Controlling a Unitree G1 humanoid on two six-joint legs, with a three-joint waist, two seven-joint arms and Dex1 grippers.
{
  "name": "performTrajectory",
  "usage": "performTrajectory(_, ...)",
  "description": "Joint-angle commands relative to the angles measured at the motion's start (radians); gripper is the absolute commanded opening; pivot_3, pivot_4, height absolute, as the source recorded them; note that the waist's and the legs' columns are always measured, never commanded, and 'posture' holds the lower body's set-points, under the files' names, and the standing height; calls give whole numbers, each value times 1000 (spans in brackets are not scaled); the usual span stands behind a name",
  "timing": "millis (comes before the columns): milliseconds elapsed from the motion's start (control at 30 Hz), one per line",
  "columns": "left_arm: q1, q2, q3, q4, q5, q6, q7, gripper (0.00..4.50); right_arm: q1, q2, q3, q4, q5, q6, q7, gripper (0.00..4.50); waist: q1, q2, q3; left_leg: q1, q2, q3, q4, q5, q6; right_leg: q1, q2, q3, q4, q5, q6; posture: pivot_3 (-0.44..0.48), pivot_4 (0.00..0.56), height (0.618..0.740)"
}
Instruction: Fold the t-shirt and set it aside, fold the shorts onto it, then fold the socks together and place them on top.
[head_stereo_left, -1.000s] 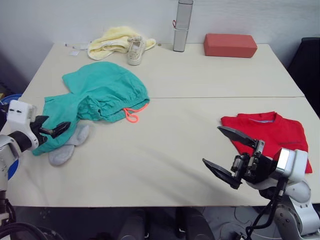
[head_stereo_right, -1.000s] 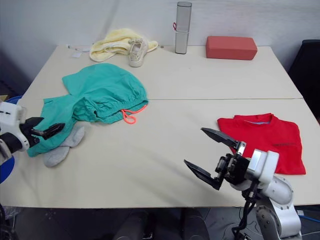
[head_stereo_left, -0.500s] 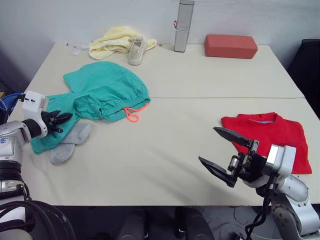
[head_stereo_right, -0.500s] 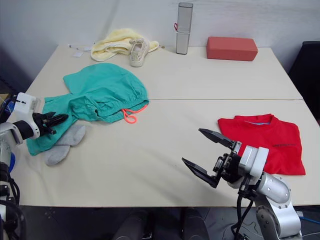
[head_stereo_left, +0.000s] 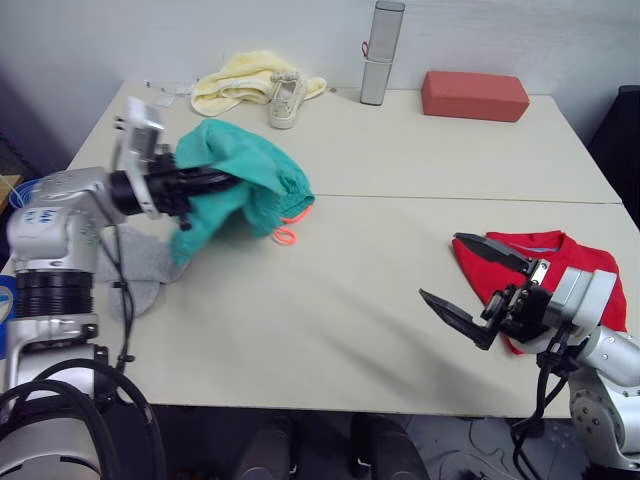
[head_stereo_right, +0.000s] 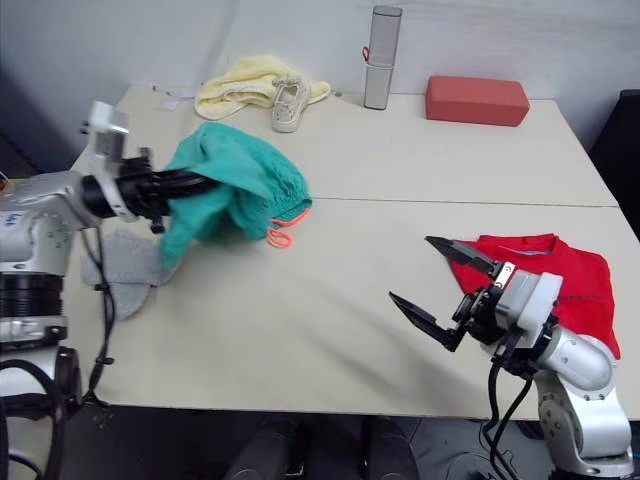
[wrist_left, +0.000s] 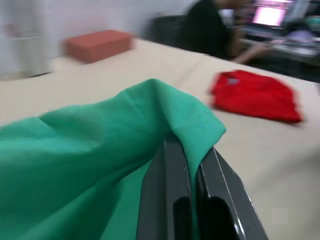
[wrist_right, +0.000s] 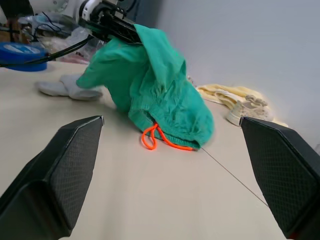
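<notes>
Your bench (head_stereo_left: 400, 170) is a pale beige double top against a white wall, with a yellow cloth (head_stereo_left: 235, 85), a beige sneaker (head_stereo_left: 286, 97), a silver cylinder (head_stereo_left: 380, 52) and a red block (head_stereo_left: 474, 95) lined up along the far edge.

First step looks done: the t-shirt (head_stereo_right: 560, 285) lies folded flat on your right side, its neckline toward the far edge. The shorts come next, and they are not yet folded. Your left tool (head_stereo_left: 197, 184) is clamped shut on a fold of the shorts (head_stereo_left: 245, 180), lifting that part off the bench while the waistband end rests on the surface, the orange drawstring (head_stereo_left: 287, 233) trailing toward the near edge. As they hang, the shorts' long axis runs roughly from your left tool toward the bench's middle, waist end pointing right and slightly away.

Your right tool (head_stereo_left: 484, 296) hovers empty above the near right part of the bench, just beside the t-shirt, jaws spread wide and pointing left toward the shorts.

The socks (head_stereo_left: 135, 275) lie loose and unpaired on the near left, beneath your left arm. Folding them and stacking them is left to do.
</notes>
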Motion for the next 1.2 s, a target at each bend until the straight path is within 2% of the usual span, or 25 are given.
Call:
performTrajectory(33,38,-49,-61,-224,-106,130,0,35,61,-72,-101,-12,86,40,77,4500,0,1,0,0,0,0,0,0,0,0,0,0,0,0,0,0,150,740)
performTrajectory(167,119,-121,-130,-402,-164,220,58,35,131,-152,-180,3,139,102,154,4500,-2,1,0,1,1,0,0,1,1,1,1,1,0,0,0,0,150,740)
performTrajectory(333,220,-228,-266,-483,-82,134,128,35,224,-204,-223,3,126,149,223,4500,5,1,0,5,1,0,0,1,1,5,0,2,-4,0,0,0,150,740)
performTrajectory(467,296,-217,-371,-485,14,18,84,35,259,-215,-217,-22,101,173,226,4500,5,1,0,5,0,0,0,0,1,5,0,2,-5,0,0,0,150,740)
performTrajectory(533,336,-216,-394,-463,62,-6,122,35,263,-213,-190,-45,74,187,208,4500,2,2,0,5,0,0,0,0,1,5,0,2,-5,0,0,0,150,740)
performTrajectory(633,379,-205,-379,-463,103,-84,128,609,255,-200,-161,-69,55,199,187,4500,2,2,0,5,1,0,-1,0,0,5,0,2,-5,-1,-1,0,150,740)
performTrajectory(667,408,-189,-338,-472,92,-107,123,873,262,-208,-153,-86,87,249,176,4500,3,2,0,5,1,0,-1,0,0,5,0,3,-5,-1,-1,0,150,740)
performTrajectory(833,560,-28,-209,-500,78,-210,31,2456,263,-221,-96,-124,79,303,185,4500,-2,3,0,6,2,-1,-2,-1,-1,4,-1,2,-5,-2,-4,0,150,740)
performTrajectory(967,679,16,-112,-534,67,-283,26,3682,190,-182,46,-68,-97,185,166,4500,2,4,0,7,2,-2,-2,-2,1,5,-2,2,-7,-2,-4,0,150,740)
performTrajectory(1033,765,39,-130,-552,143,-413,-4,4295,120,-126,137,-4,-240,96,98,4500,1,5,0,7,2,-2,-3,-3,1,5,-2,2,-8,-2,-4,0,150,740)
performTrajectory(1100,812,34,-150,-553,197,-495,12,4295,83,-91,191,36,-347,61,28,4500,-1,6,0,7,1,-1,-3,-3,0,5,-2,2,-9,-2,-4,0,150,740)
performTrajectory(1200,844,-11,-164,-533,285,-570,111,4295,61,-46,250,50,-380,56,-7,4500,5,7,0,6,1,-1,-4,-3,0,5,-2,2,-9,-2,-4,0,150,740)
